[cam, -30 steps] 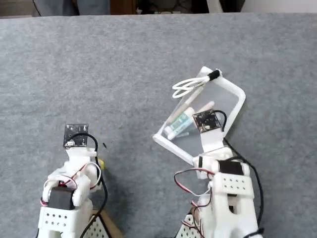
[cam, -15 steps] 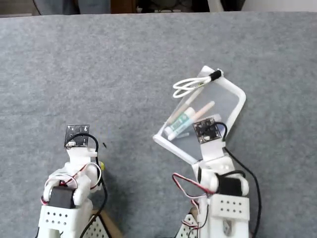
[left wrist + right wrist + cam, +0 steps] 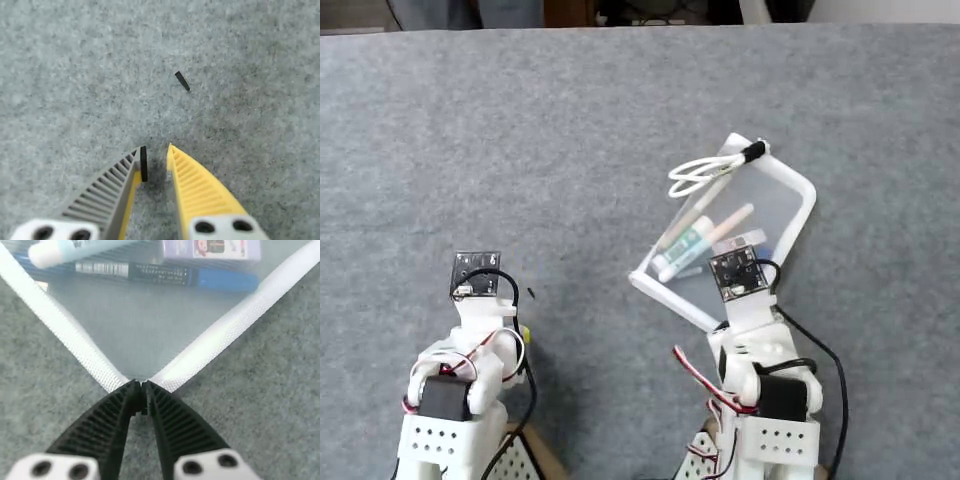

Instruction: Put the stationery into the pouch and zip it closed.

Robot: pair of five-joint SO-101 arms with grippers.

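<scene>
The stationery already lies inside the clear, white-edged pouch [image 3: 772, 200], which sits on the grey felt-like table cover [image 3: 520, 130] in front of my right arm. By my judgement, the zipping is the step in hand. My right pincer [image 3: 138, 386], black and ribbed, is clenched on the pouch at the corner where the two white, pebbled edges meet in a V. I cannot tell whether a slider tab sits between the tips. The edges spread wide apart, with clear film between them.

Through the smooth film I see a white-and-teal tube [image 3: 75, 250], a slim blue pen [image 3: 165, 274], a small purple-and-white box [image 3: 210, 249] and a pale wooden stick [image 3: 735, 218]. A white cord loop [image 3: 695, 175] trails from the far corner.

My left pincer [image 3: 156, 160], grey and yellow, hangs slightly parted over bare cover, grasping nothing, near a tiny black sliver [image 3: 182, 81] and well apart from the pouch.

Next I likely need a steady pull along the zip. The light, slick pouch may slide unless my left pincer pins it.
</scene>
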